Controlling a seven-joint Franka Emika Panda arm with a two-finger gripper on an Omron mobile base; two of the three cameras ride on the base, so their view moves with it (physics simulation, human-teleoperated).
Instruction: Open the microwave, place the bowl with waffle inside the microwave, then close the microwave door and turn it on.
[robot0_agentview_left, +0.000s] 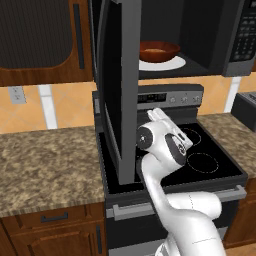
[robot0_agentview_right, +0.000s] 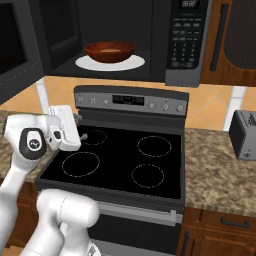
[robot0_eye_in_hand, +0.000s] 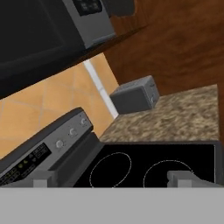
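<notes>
Microwave door (robot0_agentview_left: 114, 85) swung wide open, its edge jutting out over the stove's (robot0_agentview_right: 120, 160) left side, just beside the arm. Bowl (robot0_agentview_right: 110, 51) with waffle (robot0_agentview_right: 109, 49) already sitting on the white turntable (robot0_agentview_right: 110, 62) inside the microwave (robot0_agentview_right: 150, 35). Plenty of open room over the burners. Gripper (robot0_eye_in_hand: 113, 178) low above the cooktop, jaws spread wide, holding nothing, aimed toward the toaster (robot0_eye_in_hand: 134, 94).

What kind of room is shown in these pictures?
A rendered home kitchen, it seems: an over-range microwave above a black-topped stove, granite-like counters with brown wooden cabinets, and a grey toaster.
</notes>
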